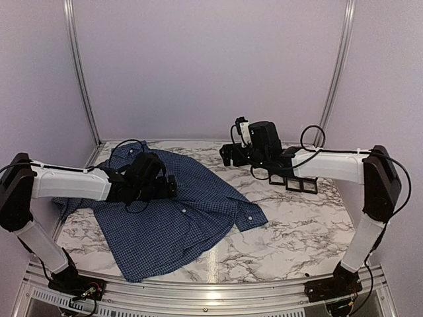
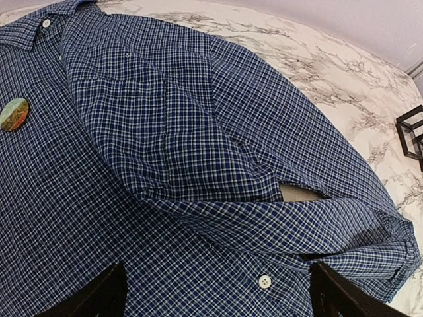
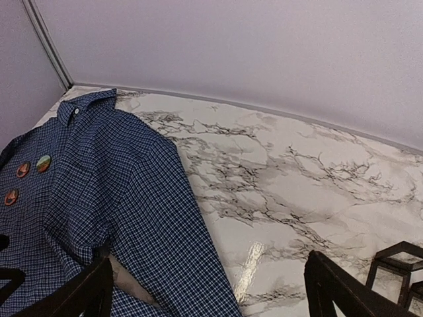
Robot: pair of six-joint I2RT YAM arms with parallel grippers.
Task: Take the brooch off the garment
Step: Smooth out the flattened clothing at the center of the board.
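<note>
Left wrist view: garment (image 2: 198, 132) fills the frame, lying on the marble table (image 2: 317, 59). The brooch (image 2: 14, 113), a round green-orange disc, sits at 9 o'clock, below the collar. Right wrist view shows two brown pins (image 3: 23, 170) just beside it, also at 9 o'clock. Left gripper (image 2: 218, 267) hovers over the shirt front, jaws spread wide, holding nothing. Right gripper (image 3: 208, 261) is equally wide and empty, over bare marble beside the shirt. Step looks like the approach. Best bet: left swings toward 9 o'clock and straddles the disc rim, pinching metal, not cloth. Right stays clear of the fabric.
</note>
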